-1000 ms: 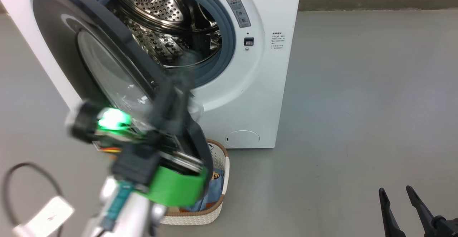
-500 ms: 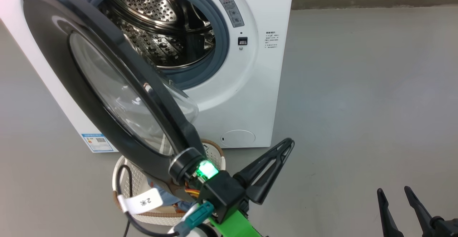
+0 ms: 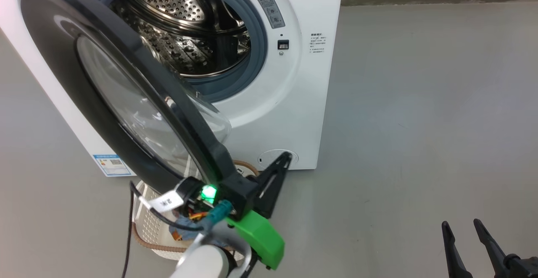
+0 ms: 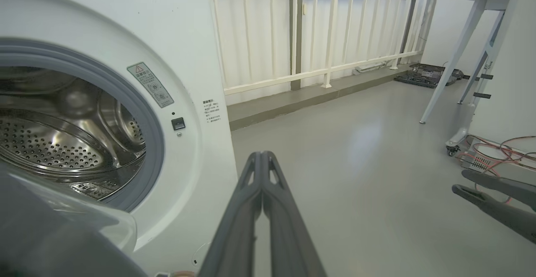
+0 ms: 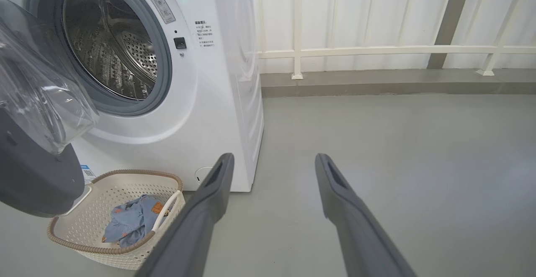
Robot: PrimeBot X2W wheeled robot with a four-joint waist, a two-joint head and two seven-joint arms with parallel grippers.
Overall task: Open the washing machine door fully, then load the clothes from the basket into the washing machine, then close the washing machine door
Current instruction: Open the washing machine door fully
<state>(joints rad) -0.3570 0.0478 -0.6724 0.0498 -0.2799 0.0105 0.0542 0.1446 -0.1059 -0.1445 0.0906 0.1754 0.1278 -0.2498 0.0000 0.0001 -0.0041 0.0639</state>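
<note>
Front-loading washing machine (image 3: 302, 101) on a grey floor (image 3: 420, 122), seen from the head and both wrists. The round black door (image 3: 46, 43), with its bulging clear window, stands swung out at an angle from the left side of the opening, so that the steel drum (image 3: 180, 30) and the grey rubber seal (image 3: 257, 38) are exposed. The door's lower edge hangs over the basket (image 5: 83, 210), which sits on the floor just in front of the machine, near the blue sticker (image 3: 110, 164). The clothes (image 5: 130, 220), a small blue printed bundle, lie inside the basket toward its right end. The left gripper (image 4: 262, 156) is fully closed, its two dark fingers pressed flat together with nothing between them. In the head view it lies just beside the bottom of the door, fingertips pointing toward the round flap (image 3: 264, 156) low on the machine's front. Whether its wrist touches the door cannot be told. A green light (image 3: 208, 192) glows on that wrist. The right gripper (image 5: 274, 160) hangs well apart from the machine at the lower right, its jaws spread wide and empty, pointing at the bare floor. A white railing (image 4: 293, 38) runs behind the machine.
</note>
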